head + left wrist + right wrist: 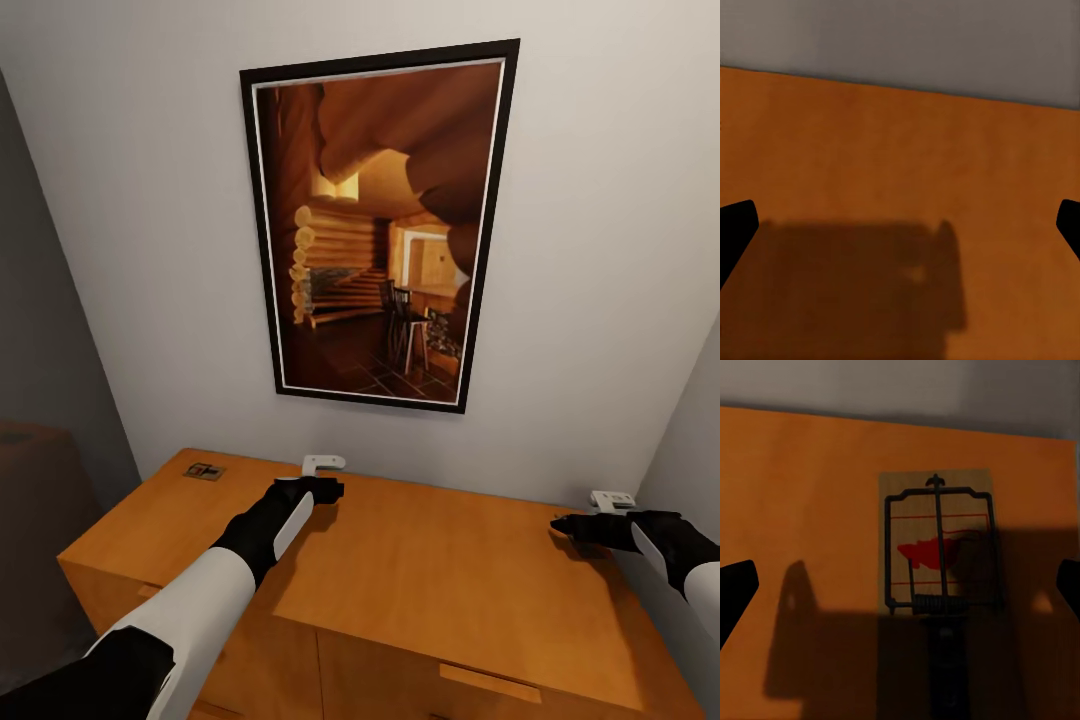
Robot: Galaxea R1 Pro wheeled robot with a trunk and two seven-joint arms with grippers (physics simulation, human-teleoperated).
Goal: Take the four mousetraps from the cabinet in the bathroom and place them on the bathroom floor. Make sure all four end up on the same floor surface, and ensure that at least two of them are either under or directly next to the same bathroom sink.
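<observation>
The orange-brown cabinet (430, 570) stands against the wall below me. One mousetrap (205, 470), a small wooden board with dark wire, lies near the top's far left corner. My left gripper (324, 472) hovers over the back middle of the top, to the right of that trap. In its wrist view the gripper (900, 225) is open over bare wood. My right gripper (600, 510) is at the top's far right. Its wrist view shows it (900, 585) open above another mousetrap (937, 540) with a red mark, which lies flat between the black fingertips (735, 589).
A large framed picture (380, 230) of a log interior hangs on the pale wall above the cabinet. Grey walls close in on both sides. A dark rounded object (30, 480) sits low at the left. Drawer fronts (400, 680) face me.
</observation>
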